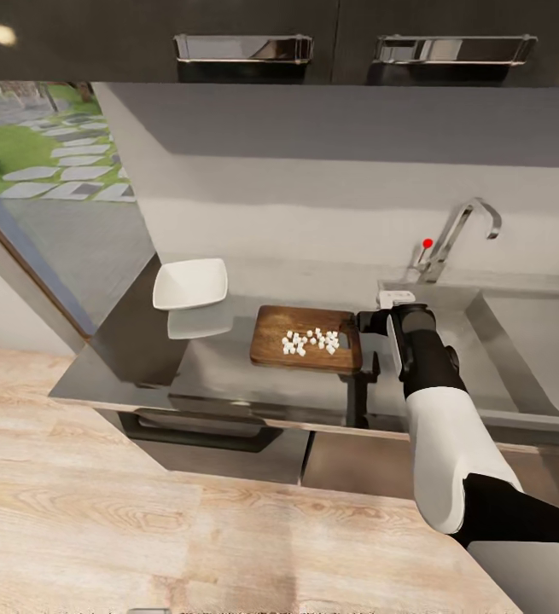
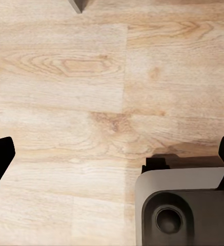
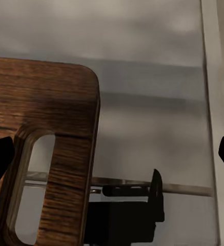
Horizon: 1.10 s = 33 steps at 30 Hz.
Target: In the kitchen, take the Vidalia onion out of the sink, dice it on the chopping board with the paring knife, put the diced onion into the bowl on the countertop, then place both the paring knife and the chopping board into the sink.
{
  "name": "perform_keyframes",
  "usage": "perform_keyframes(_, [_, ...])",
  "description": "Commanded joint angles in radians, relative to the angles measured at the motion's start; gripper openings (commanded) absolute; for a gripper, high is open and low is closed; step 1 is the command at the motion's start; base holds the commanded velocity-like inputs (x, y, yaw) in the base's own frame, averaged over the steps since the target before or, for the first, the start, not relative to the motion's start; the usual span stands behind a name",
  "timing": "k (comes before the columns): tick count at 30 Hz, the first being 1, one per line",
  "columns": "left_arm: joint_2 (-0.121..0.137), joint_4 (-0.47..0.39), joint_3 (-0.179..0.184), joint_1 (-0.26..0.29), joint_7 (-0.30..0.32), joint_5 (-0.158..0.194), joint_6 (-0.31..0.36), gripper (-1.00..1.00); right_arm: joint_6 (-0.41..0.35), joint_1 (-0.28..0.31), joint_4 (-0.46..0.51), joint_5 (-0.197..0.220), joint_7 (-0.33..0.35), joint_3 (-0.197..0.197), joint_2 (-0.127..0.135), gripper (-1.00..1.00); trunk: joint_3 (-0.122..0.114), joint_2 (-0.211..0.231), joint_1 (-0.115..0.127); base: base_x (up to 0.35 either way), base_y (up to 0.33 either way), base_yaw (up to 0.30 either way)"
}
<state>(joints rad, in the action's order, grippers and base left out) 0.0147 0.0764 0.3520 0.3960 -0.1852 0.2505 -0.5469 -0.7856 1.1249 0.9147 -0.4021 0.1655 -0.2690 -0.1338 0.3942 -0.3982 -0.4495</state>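
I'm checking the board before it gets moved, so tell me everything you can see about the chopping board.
The chopping board is a dark brown wooden rectangle with rounded corners and a slot hole at its sink-side end. It lies flat on the grey countertop, between the white bowl and the sink. Small white onion cubes sit on it. The right gripper hovers at its slotted end.

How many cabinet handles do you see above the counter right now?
2. One cabinet handle sits above the bowl and chopping board; the other handle sits above the tap. More may lie outside the frame.
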Motion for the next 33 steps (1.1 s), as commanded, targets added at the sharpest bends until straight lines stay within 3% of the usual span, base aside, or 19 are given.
perform_keyframes(1, [-0.001,0.003,0.009,0.001,-0.002,0.006,-0.005,1.00,-0.003,0.001,0.001,-0.011,0.009,-0.004,-0.001,1.00,0.003,-0.002,0.000,0.000,0.000,0.000])
perform_keyframes(33, [0.000,0.003,0.009,0.001,-0.002,0.006,-0.005,1.00,-0.003,0.001,-0.010,-0.011,0.009,-0.003,-0.003,1.00,0.054,-0.002,0.000,0.000,0.006,0.000])
